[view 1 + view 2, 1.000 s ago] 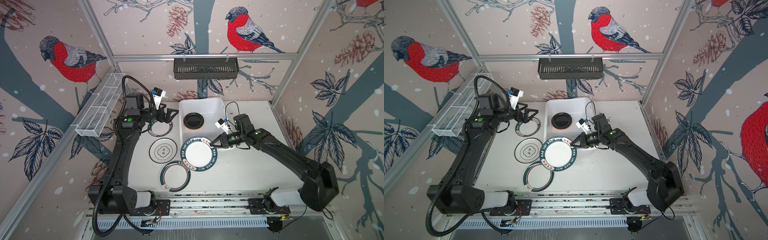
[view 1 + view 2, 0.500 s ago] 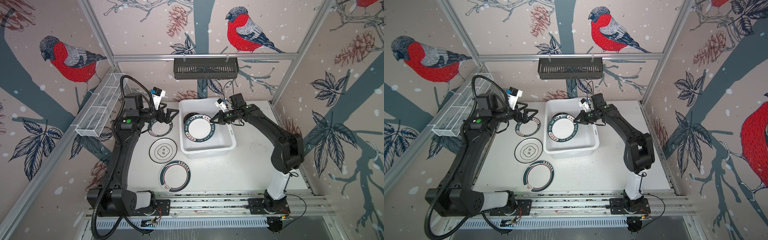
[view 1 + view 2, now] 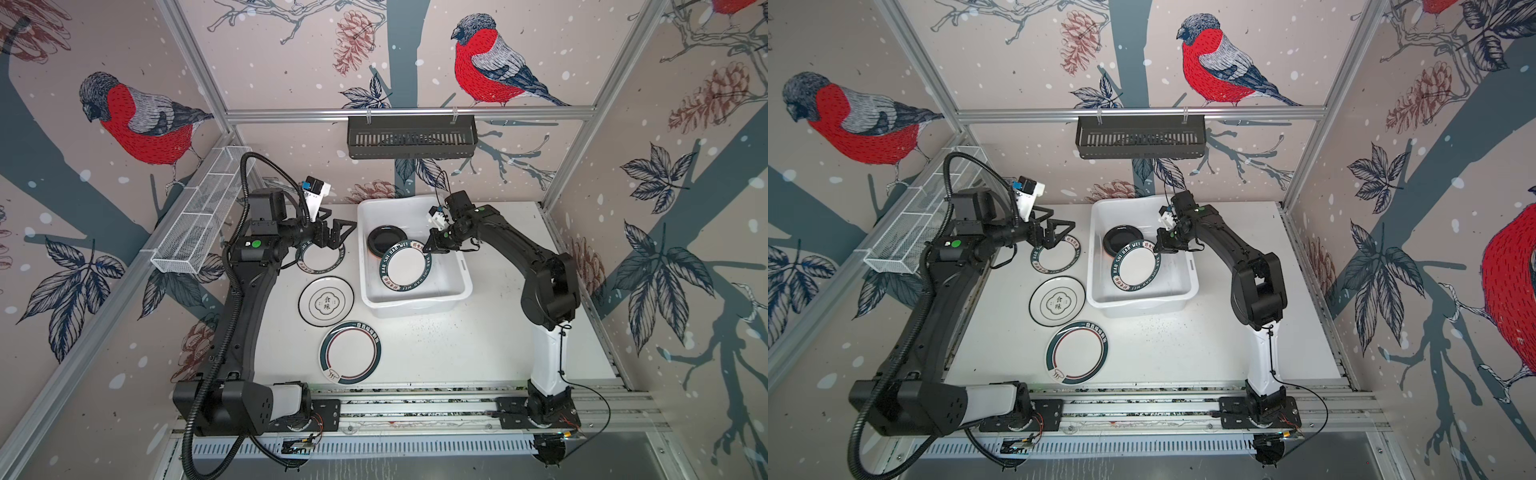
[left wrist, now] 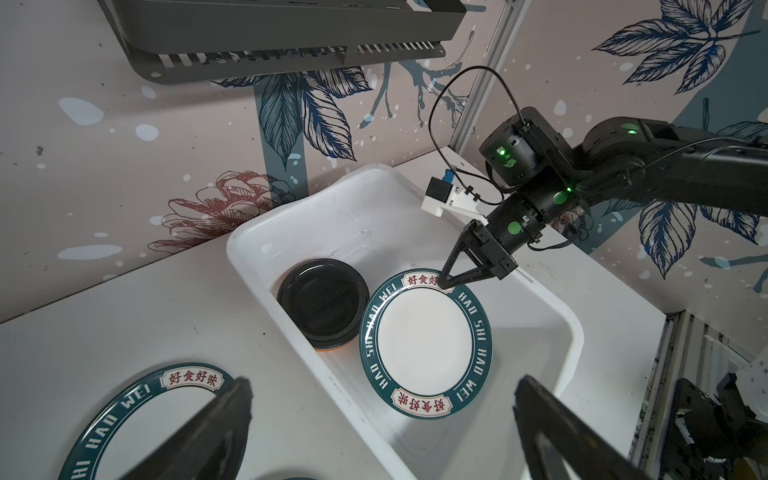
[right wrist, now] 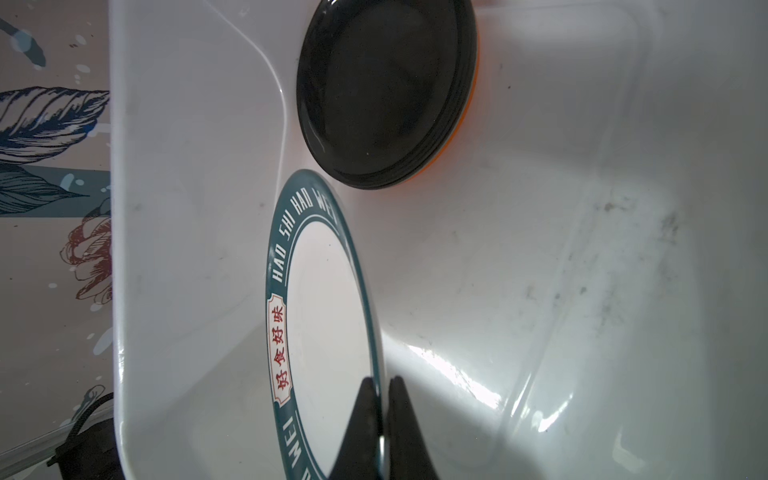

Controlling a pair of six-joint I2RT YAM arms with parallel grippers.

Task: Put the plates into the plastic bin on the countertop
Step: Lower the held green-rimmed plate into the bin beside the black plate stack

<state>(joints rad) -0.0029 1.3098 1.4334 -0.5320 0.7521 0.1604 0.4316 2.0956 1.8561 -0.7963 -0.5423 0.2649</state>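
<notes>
- Nearest the front rail, a white plate with a green ring (image 3: 350,352) is lying flat on the countertop (image 3: 457,353).
- Just behind it, a white plate with a thin black rim (image 3: 326,301) and a dark emblem in its middle is also lying flat, close to the front left corner of the bin.
- The white plastic bin (image 3: 415,302) is sitting on the countertop, right of these plates.
- Inside the bin, the right gripper (image 4: 446,284) is reaching in from the right and pinching the far rim of a lettered plate (image 3: 405,266), its jaws clamped on the edge.
- This plate is hanging tilted, with its low edge toward the bin's front. It is not clear whether that edge is touching the floor of the bin.
- Just beside it, further back in the bin, a black plate (image 4: 322,305) is resting on an orange plate (image 5: 473,104), of which only a sliver is showing.
- Left of the bin, the left gripper (image 3: 337,237) is hovering with its jaws spread wide and is gripping nothing.
- Under it, a second lettered plate (image 3: 1054,261) is lying flat on the countertop.
- A wire basket (image 3: 199,216) is hanging on the left wall.
- Farthest back, a black rack (image 3: 411,139) is hanging from the rail.
</notes>
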